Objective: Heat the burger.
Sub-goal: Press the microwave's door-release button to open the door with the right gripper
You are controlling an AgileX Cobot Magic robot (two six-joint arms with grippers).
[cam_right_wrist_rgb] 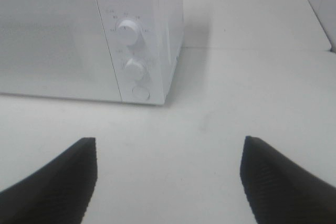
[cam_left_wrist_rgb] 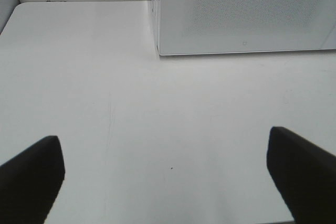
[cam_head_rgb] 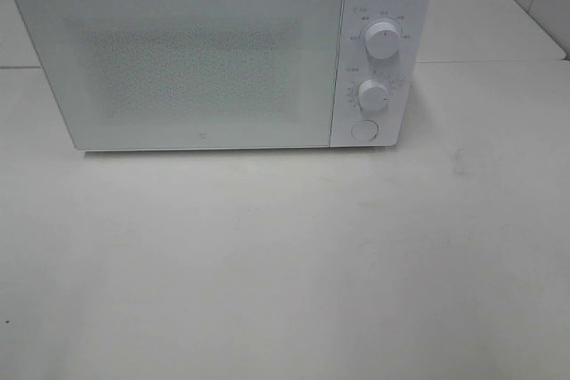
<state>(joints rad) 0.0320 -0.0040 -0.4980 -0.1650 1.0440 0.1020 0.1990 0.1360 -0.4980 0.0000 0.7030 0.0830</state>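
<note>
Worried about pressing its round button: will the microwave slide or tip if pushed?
Probably not tip: the microwave is a wide, low box sitting flat on the table. It looks heavy, so a light press on the round button should barely move it. The smooth table might still let it slide under a harder shove.

White box-shaped microwave oven (cam_head_rgb: pixel 205 60). Faint grey markings ring its upper round white dial (cam_head_rgb: pixel 383 42) and lower round white dial (cam_head_rgb: pixel 373 95); a tiny emblem (cam_head_rgb: pixel 199 141) sits low on its door. None is legible.
</note>
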